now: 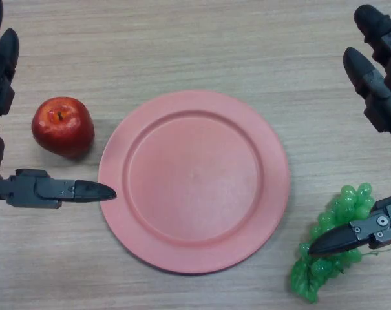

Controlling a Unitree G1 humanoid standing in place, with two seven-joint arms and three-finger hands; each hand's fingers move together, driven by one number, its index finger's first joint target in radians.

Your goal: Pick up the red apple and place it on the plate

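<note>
A red apple (63, 126) sits upright on the wooden table, just left of the pink plate (194, 181). The plate lies flat in the middle and holds nothing. My left hand (1, 71) is at the left edge, open well above the apple's height: its fingers (4, 55) stand behind and to the left of the apple, its thumb (59, 190) stretches out in front of it, tip near the plate's rim. My right hand (376, 84) is open at the right edge, holding nothing.
A bunch of green grapes (331, 242) lies on the table at the lower right, beside the plate, under my right thumb (353, 236).
</note>
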